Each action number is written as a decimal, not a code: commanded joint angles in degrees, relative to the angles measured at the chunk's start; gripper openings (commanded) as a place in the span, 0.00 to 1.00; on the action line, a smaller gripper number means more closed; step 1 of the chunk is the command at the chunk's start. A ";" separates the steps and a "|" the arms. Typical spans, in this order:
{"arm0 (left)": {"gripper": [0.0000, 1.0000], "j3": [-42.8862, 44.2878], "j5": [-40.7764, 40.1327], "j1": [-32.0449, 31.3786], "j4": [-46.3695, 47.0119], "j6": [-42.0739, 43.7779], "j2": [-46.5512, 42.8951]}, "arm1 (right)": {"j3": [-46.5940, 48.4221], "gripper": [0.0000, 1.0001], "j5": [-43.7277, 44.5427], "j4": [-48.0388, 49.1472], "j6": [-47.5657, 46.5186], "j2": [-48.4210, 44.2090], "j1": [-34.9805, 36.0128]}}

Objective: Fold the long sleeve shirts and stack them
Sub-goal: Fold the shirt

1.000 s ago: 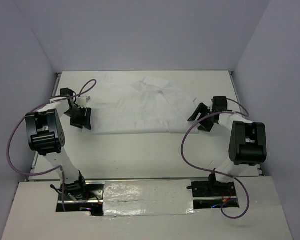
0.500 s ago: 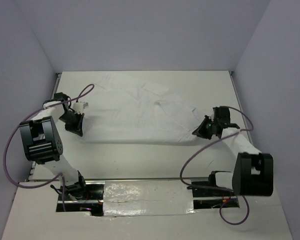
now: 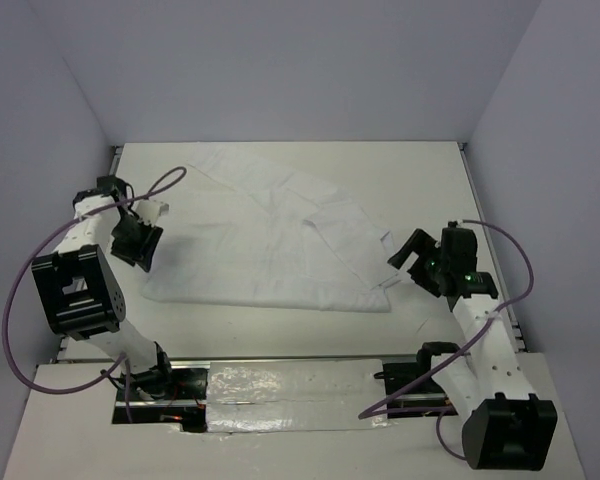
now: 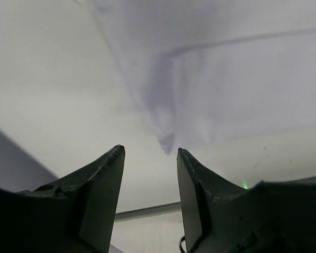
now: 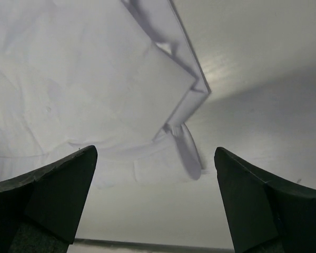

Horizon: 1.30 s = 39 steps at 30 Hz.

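The white long sleeve shirt lies spread and partly folded across the middle of the table, wrinkled, with a folded flap along its right side. My left gripper is open and empty at the shirt's near left corner, just off the cloth. My right gripper is wide open and empty, just right of the shirt's near right corner. The folded right edge shows in the right wrist view.
The white tabletop runs along the near side in front of the shirt. The table's left edge and right edge meet grey walls. A purple cable loops over the left arm.
Both grippers let go of the shirt and drew back towards the near side. The shirt's near edge came nearer and now lies flat. The right arm swung out to the right.
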 commanded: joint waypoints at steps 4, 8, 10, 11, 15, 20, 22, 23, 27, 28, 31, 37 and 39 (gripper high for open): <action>0.57 14.99 3.71 -0.25 -0.17 -3.85 2.04 | 9.60 0.63 2.40 5.83 -9.69 14.21 0.17; 0.57 18.87 9.59 -4.10 -2.36 -4.38 2.40 | 10.40 0.27 -3.11 9.41 -11.98 24.11 0.17; 0.57 17.04 10.57 -5.43 -1.23 -5.08 1.35 | 12.06 0.43 -4.28 10.13 -14.08 28.42 0.43; 0.57 16.33 10.66 -6.22 -0.79 -5.08 1.08 | 13.03 0.46 -4.54 10.05 -14.88 29.84 0.52; 0.57 14.04 8.91 -10.26 0.80 -6.22 0.64 | 17.43 0.54 -2.44 8.82 -18.04 35.47 1.14; 0.57 12.98 8.73 -12.64 1.41 -6.66 0.46 | 16.47 0.59 -2.61 9.95 -18.84 39.96 1.57; 0.57 12.89 8.82 -12.73 1.94 -6.84 0.46 | 16.37 0.59 -2.52 11.71 -18.93 41.27 2.10; 0.57 12.98 8.73 -12.82 1.94 -7.10 0.81 | 16.72 0.57 -2.18 11.63 -19.10 41.71 2.45; 0.57 13.77 8.47 -12.99 1.06 -7.10 1.43 | 17.08 0.41 -0.33 12.15 -19.37 42.25 2.98; 0.57 13.69 8.47 -13.08 1.15 -7.02 1.43 | 16.99 0.38 0.02 12.24 -19.37 41.72 2.98; 0.57 13.68 7.85 -13.34 1.24 -7.19 1.16 | 16.38 0.32 1.08 11.81 -19.19 40.32 5.44; 0.57 14.65 8.03 -14.40 0.71 -7.45 1.69 | 15.06 0.10 3.28 11.27 -18.58 36.89 8.16; 0.57 14.91 8.20 -14.66 0.54 -7.45 1.95 | 14.71 0.00 1.79 11.37 -18.23 36.36 8.43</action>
